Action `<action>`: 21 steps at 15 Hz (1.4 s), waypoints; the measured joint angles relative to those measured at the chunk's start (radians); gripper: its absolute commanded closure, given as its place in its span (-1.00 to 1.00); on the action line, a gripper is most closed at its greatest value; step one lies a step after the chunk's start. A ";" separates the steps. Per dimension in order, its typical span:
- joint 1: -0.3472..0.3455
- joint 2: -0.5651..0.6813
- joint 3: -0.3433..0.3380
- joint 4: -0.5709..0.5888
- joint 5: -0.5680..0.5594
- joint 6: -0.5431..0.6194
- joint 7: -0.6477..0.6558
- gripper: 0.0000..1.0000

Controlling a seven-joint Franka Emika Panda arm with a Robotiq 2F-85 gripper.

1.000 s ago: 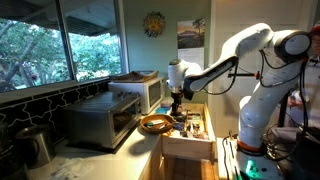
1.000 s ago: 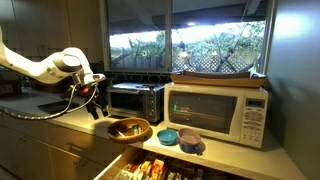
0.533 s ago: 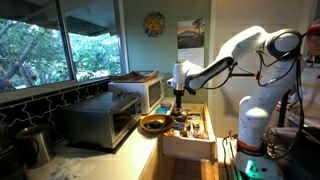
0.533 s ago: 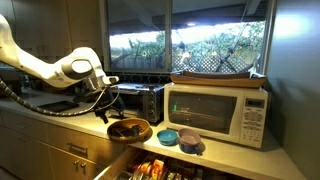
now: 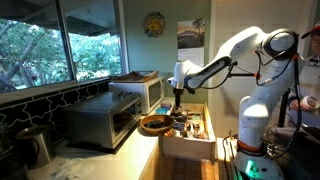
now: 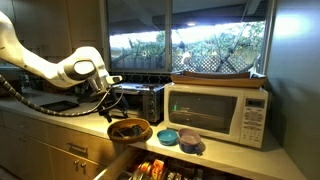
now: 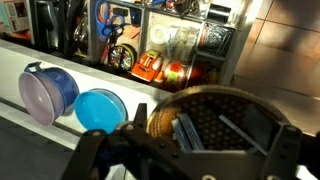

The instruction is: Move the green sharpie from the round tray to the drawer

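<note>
The round tray (image 5: 154, 125) sits on the counter next to the open drawer (image 5: 190, 148); both also show in the other exterior view, tray (image 6: 128, 130) and drawer (image 6: 118, 166). In the wrist view the tray (image 7: 232, 100) holds a thick dark greenish sharpie (image 7: 186, 131) and a thin stick. My gripper (image 7: 205, 152) is open and empty, hanging well above the tray with a finger at each side. It also shows in both exterior views (image 5: 177, 98) (image 6: 113, 110).
A steel toaster oven (image 5: 100, 120) and a white microwave (image 6: 215, 112) stand on the counter. Two small bowls, one blue and one purple, sit beside the tray. The drawer (image 7: 160, 45) is full of small clutter.
The gripper has moved across until it hangs over the tray. In the last half second it has hardly moved. It stays open.
</note>
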 measured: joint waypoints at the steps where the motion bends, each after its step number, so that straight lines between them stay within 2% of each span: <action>1: -0.010 0.009 -0.003 0.004 -0.008 0.024 0.002 -1.00; 4: -0.004 0.076 -0.058 0.035 0.022 0.112 -0.119 -1.00; 5: 0.011 0.111 -0.091 0.052 0.070 0.132 -0.196 -1.00; 8: 0.116 0.208 -0.212 0.114 0.246 0.141 -0.433 -1.00; 9: 0.132 0.238 -0.226 0.138 0.313 0.131 -0.509 -1.00; 10: 0.136 0.265 -0.228 0.163 0.385 0.116 -0.574 -1.00; 12: 0.139 0.301 -0.229 0.200 0.449 0.094 -0.634 -1.00; 15: 0.141 0.316 -0.229 0.211 0.459 0.092 -0.641 -1.00; 19: 0.120 0.329 -0.182 0.212 0.479 0.146 -0.656 -1.00; 20: 0.119 0.342 -0.169 0.212 0.480 0.178 -0.657 -0.71; 21: 0.118 0.360 -0.156 0.215 0.480 0.212 -0.657 -0.57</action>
